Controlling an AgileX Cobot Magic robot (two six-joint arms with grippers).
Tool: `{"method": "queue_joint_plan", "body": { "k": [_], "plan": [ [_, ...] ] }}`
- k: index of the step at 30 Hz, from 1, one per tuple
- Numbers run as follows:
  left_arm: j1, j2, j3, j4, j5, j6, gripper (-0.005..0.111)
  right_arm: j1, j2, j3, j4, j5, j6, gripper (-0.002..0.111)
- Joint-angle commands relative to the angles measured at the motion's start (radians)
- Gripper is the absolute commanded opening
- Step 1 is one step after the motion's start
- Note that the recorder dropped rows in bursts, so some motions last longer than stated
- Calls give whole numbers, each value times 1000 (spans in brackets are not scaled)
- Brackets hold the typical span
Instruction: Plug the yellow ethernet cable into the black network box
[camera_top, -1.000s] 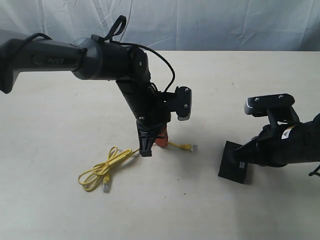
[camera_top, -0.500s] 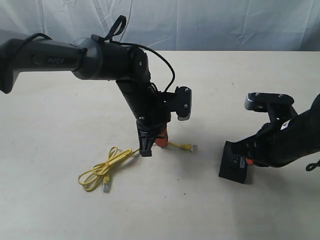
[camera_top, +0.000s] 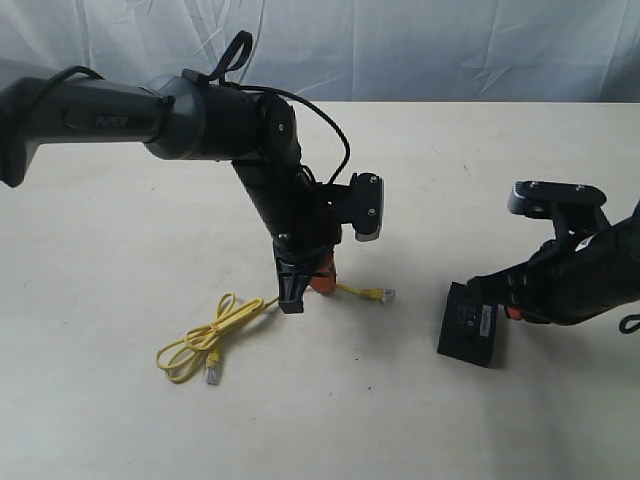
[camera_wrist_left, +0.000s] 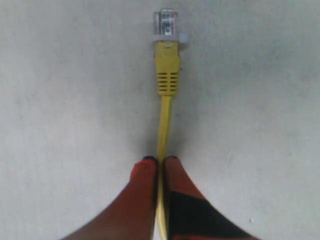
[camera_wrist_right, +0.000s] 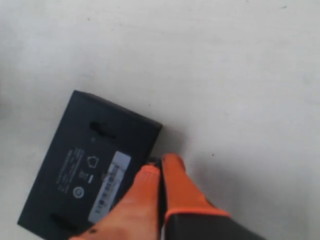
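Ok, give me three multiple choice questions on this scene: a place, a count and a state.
1. In the exterior view, the black network box lies: A left of the coil; B on the cable; C right of both plugs.
2. The yellow cable shows how many plugs? A one; B two; C four.
3. The left gripper is: A shut on the cable; B open; C holding the box.
Answers: C, the box sits far right; B, one plug at each end; A, its fingers pinch the cord.
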Motion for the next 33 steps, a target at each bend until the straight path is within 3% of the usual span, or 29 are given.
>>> {"method": "queue_joint_plan", "body": {
  "k": [1, 33],
  "plan": [
    [-3, -11, 4, -5, -1, -4, 0, -6, 41, -3, -22, -50, -8, -1],
    [-3, -11, 4, -5, -1, -4, 0, 31, 93, -3, 77, -129, -11, -1]
  ]
}}
